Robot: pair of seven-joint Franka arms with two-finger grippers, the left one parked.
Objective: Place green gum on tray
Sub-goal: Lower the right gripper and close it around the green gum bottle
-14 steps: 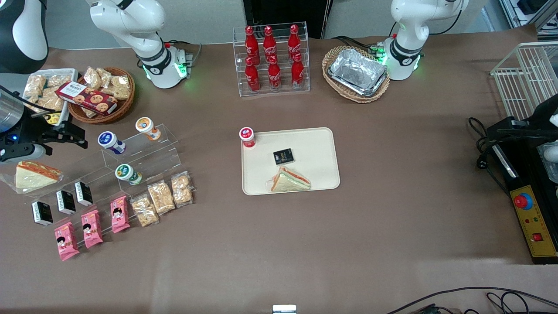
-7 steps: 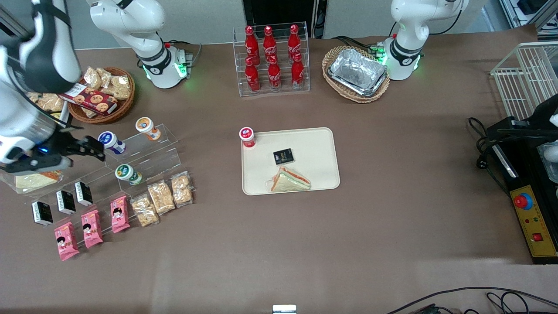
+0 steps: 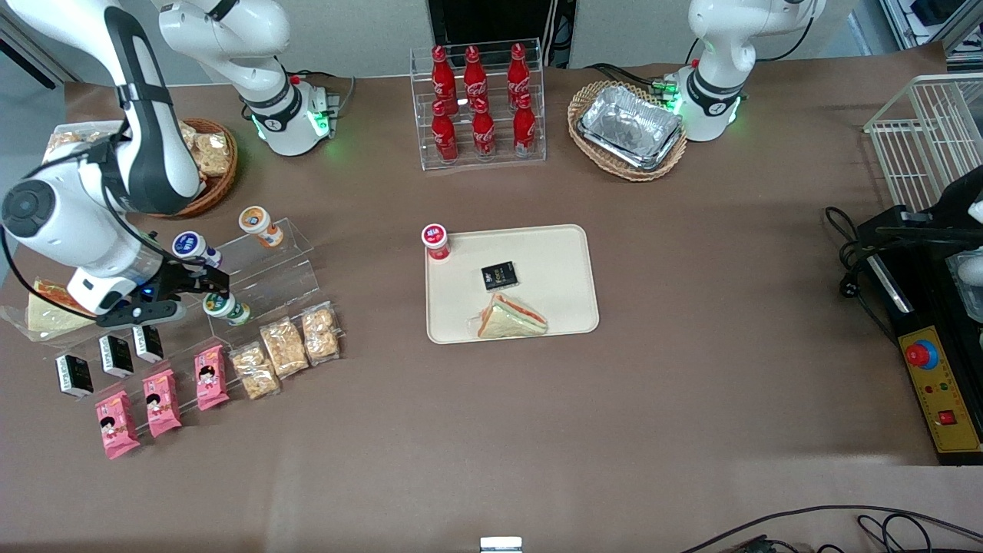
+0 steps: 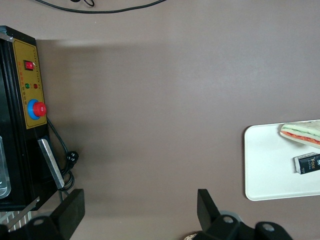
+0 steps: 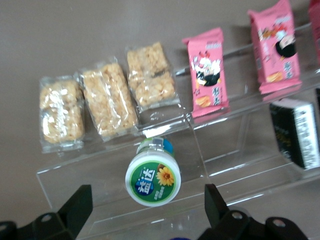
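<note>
— Looking for the green gum (image 5: 152,178) first: where does it sit?

— On a step of the clear acrylic riser (image 3: 253,270), lying tipped so its round green-rimmed cap faces up and outward. Using that riser as the landmark: the blue-capped bottle (image 3: 187,246) and the orange-capped bottle (image 3: 254,220) rest on its upper step, farther from the front camera, and the green one is on a lower step, nearer that camera. The granola bar packets (image 3: 285,347) and the pink snack packs (image 3: 162,402) lie on the front of the riser.

— And the gripper (image 3: 201,290)?

— Over the riser, hovering high above the green gum. In the wrist view its two dark fingers (image 5: 75,205) stand wide apart with the bottle in view between them, neither one touching it. Nothing is held.

— So what does the grasp turn on?

— The bottle's long axis. It points roughly toward the wrist camera, cap first, so the fingers can flank the round body across its width. I judge that a straight advance along that axis, then a close, should catch it. The step's acrylic edge is close under the bottle, which could foul a fingertip.

— Then the tray (image 3: 564,265)?

— Well away from the riser, toward the table's middle, already carrying a sandwich (image 3: 511,318), a small black packet (image 3: 499,275) and a red-capped bottle (image 3: 435,240) at its corner.
</note>
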